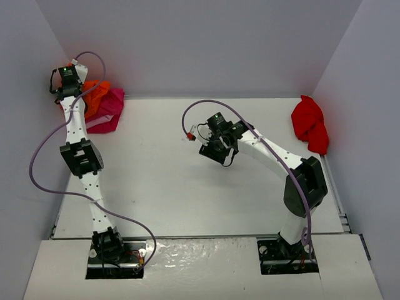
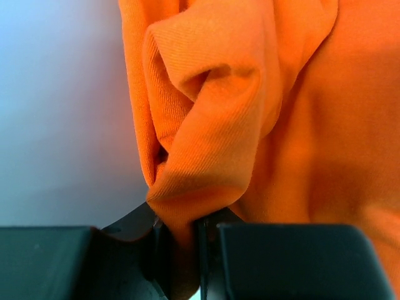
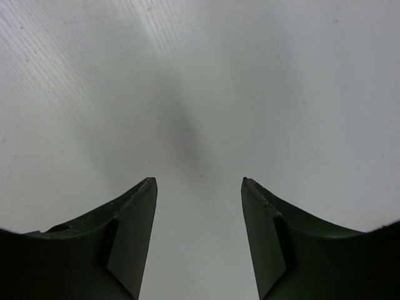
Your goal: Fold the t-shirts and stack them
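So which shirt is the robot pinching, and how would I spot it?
Look at the far left corner of the white table, where the left gripper reaches. Two shirts are bunched there; the one pinched is the orange t-shirt. It is bright orange, while the magenta t-shirt beside it is pinkish, and the red t-shirt lies at the far right.

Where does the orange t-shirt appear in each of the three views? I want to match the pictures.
Top external: the orange t-shirt is in the far left corner of the table, beside the magenta t-shirt.
Left wrist: it fills the centre and right; one fold is pinched in the jaws at the bottom edge.
Right wrist: not in it, only bare table.
Shared landmark: the left gripper, shut on the orange cloth, in the top and left wrist views.
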